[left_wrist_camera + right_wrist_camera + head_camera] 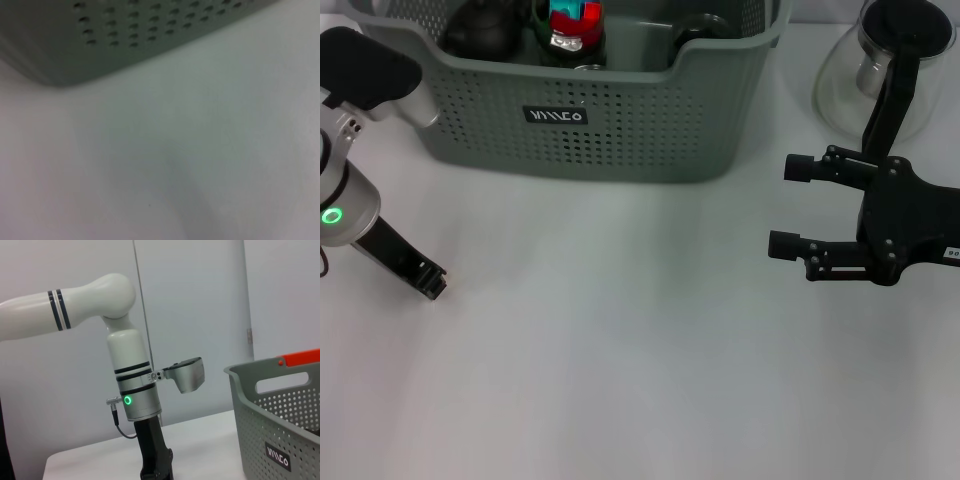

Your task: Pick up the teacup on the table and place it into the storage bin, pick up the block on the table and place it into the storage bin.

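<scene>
Two pincers sit over the white tabletop [620,360], neither holding anything. The right pincer [790,205] hovers at the robot's right, its two black fingers spread wide apart and pointing toward the middle of the tabletop, with nothing between them. The left pincer [432,283] is low at the robot's left, its tip at or just above the tabletop; whether its fingers are parted or closed cannot be told.

The storage bin [620,130], grey-green with perforated walls and a small black label [556,116] on its near side, stands at the far middle of the tabletop, well apart from both pincers. Inside it lie a dark rounded teacup [480,30] and, just beside that, a red and blue block [575,20] among other dark items.

A glass teapot [840,80] with a black handle stands on the tabletop to the right of the bin, behind the right pincer.
</scene>
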`<state>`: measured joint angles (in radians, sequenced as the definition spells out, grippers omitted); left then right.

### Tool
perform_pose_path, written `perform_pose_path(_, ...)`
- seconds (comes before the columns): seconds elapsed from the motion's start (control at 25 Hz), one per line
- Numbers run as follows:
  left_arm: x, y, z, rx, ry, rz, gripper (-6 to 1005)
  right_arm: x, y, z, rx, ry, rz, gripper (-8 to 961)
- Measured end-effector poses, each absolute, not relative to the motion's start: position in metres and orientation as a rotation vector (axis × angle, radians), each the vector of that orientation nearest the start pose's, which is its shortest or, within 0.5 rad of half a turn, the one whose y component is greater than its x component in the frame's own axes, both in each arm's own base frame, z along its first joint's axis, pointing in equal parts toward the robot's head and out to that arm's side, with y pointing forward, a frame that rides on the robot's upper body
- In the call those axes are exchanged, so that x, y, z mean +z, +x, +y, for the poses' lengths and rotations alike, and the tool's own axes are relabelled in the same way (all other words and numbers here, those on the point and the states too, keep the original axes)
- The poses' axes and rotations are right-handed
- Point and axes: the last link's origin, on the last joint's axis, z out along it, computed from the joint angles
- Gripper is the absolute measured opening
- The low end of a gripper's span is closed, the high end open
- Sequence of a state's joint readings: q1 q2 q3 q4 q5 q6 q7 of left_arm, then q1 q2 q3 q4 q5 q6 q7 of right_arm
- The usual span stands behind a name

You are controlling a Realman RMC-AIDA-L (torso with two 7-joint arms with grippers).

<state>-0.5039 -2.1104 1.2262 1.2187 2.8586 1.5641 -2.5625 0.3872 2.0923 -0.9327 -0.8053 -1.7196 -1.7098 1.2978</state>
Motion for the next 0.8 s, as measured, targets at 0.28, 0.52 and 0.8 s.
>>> perform_pose_path(0.28,0.033,-0.272,0.330,0.683,-2.318,-1.281,164,0.005,0.236,0.293,0.935,-2.808,0.332,926)
perform_pose_path(0.52,0.047,-0.274,0.329,0.600,-2.350,-1.323,179,0.004,0.236,0.293,0.936,-2.807,0.334,926)
perform_pose_path(0.8,0.074,-0.273,0.318,0.097,-2.659,-1.474,196,0.005,0.234,0.295,0.937,-2.806,0.328,927)
